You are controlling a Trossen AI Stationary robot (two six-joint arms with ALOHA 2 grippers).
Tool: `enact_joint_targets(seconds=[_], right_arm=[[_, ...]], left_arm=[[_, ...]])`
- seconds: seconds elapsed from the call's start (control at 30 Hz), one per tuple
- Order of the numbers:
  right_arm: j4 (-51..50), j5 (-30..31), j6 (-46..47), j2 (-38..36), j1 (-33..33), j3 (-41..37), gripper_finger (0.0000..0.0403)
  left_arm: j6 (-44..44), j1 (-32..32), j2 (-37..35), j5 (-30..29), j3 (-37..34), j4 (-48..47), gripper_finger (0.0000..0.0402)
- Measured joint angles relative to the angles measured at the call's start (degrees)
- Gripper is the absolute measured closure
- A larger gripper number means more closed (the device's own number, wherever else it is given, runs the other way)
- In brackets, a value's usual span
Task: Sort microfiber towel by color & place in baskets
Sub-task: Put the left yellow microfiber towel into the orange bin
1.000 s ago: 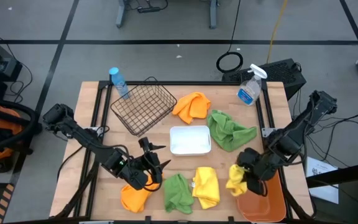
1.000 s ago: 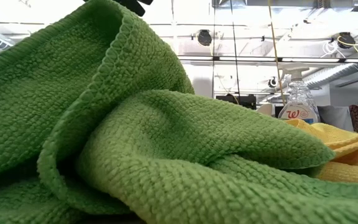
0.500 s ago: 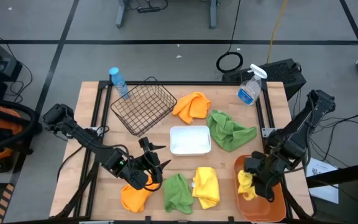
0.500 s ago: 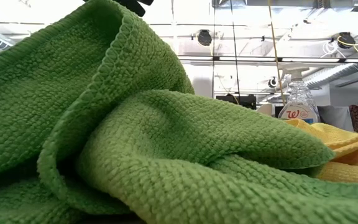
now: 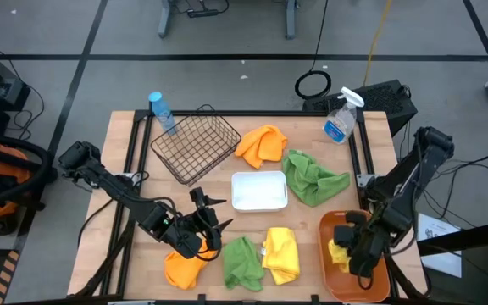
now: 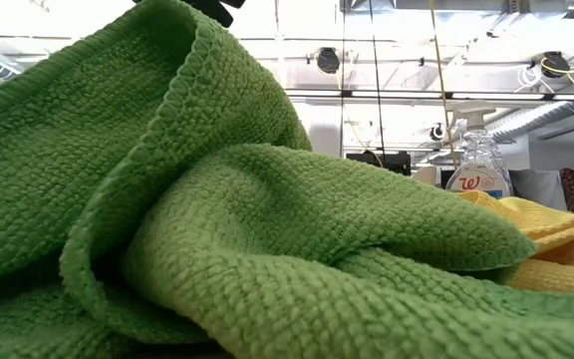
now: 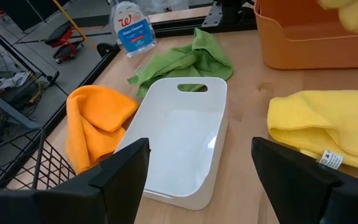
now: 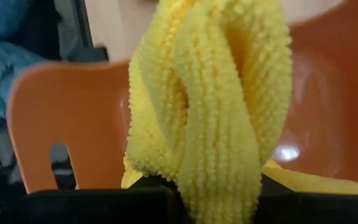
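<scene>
The orange tub (image 5: 333, 280) sits directly under the right gripper (image 5: 344, 252), which hangs inside its rim with jaws pinched on a yellow towel (image 5: 339, 254); the wrist view shows the cloth bunched and draping from the fingers, its tail still hanging above the tub floor. It looks light, limp and grippy, so a pinch on any raised fold should hold, and it will likely slump on release. The left gripper (image 5: 203, 222) waits with fingers spread wide and empty, an orange towel (image 5: 181, 268) just beside it, the white tray (image 5: 259, 191) ahead, green (image 5: 241, 262) and yellow (image 5: 281, 255) towels near.
</scene>
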Motion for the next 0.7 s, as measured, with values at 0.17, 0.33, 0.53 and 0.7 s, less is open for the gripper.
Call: enact_joint_targets(seconds=[0.17,0.33,0.53,0.7], right_arm=[[3.0,-5.3,2.3,3.5,0.5,0.0,0.0359],[4.5,-5.4,2.6,6.6,0.5,0.0,0.0359],[4.2,-5.3,2.7,11.1,0.5,0.0,0.0344],[4.1,-5.3,2.7,15.2,0.5,0.0,0.0322]], left_arm=[[-0.2,0.0,0.0,0.0,0.0,0.0,0.0112],[-0.2,0.0,0.0,0.1,0.0,0.5,0.0112],[-0.2,0.0,0.0,1.9,0.0,1.6,0.0112],[0.1,0.0,1.3,2.8,0.0,1.9,0.0112]])
